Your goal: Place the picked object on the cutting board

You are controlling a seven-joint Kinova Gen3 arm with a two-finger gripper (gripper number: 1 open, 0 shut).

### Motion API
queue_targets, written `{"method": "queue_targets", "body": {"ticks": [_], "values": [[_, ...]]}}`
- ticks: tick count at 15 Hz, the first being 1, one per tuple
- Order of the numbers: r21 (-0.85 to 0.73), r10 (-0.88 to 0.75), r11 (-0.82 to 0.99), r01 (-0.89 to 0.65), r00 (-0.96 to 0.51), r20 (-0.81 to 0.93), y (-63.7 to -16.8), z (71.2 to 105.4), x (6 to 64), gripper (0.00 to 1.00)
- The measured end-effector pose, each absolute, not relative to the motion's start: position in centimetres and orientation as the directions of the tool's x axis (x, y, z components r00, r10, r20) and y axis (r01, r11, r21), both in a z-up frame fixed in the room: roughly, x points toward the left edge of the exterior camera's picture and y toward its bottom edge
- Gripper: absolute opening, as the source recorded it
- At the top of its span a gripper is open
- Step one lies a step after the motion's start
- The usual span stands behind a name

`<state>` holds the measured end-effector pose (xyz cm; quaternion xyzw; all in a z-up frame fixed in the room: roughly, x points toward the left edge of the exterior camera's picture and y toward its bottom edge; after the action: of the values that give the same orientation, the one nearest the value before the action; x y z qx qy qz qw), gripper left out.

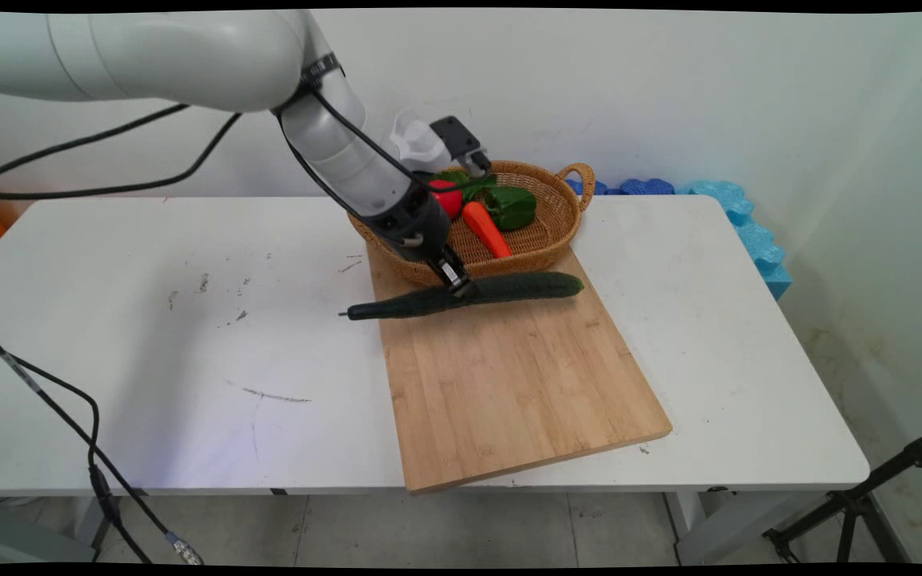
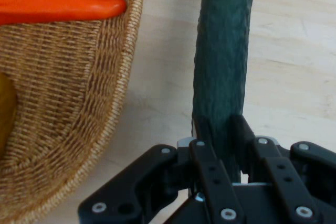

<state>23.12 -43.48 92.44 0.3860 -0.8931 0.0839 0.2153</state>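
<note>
A long dark green cucumber [image 1: 509,288] is held up crosswise above the far end of a bamboo cutting board [image 1: 509,376], its stem end sticking out past the board's left edge. My gripper [image 1: 461,288] is shut on the cucumber near its middle. In the hand view the cucumber [image 2: 223,51] runs up from between the two black fingers [image 2: 203,145], over the pale board. Just behind stands a wicker basket [image 1: 549,240] with a carrot [image 1: 487,230], a green pepper [image 1: 511,206] and a red vegetable [image 1: 446,198] in it. The basket [image 2: 79,103] and carrot [image 2: 58,3] fill the hand view's left.
Blue foam pieces [image 1: 749,232] lie along the wall at the table's far right. Black cables [image 1: 69,416] hang down at the left. A tripod leg [image 1: 869,496] stands on the floor at the lower right.
</note>
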Motion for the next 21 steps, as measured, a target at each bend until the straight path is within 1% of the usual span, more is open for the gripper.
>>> {"method": "queue_targets", "body": {"ticks": [8, 19, 20, 21], "values": [[0.032, -0.648, 0.7, -0.713, -0.616, 0.448, -44.5, 89.4, 22.6, 0.0], [0.065, -0.644, 0.712, -0.699, -0.613, 0.458, -45.4, 87.2, 21.8, 0.0], [0.067, -0.641, 0.715, -0.696, -0.614, 0.461, -45.4, 87.1, 21.7, 1.0], [0.068, -0.638, 0.717, -0.694, -0.614, 0.465, -45.5, 87.1, 21.6, 1.0]]}}
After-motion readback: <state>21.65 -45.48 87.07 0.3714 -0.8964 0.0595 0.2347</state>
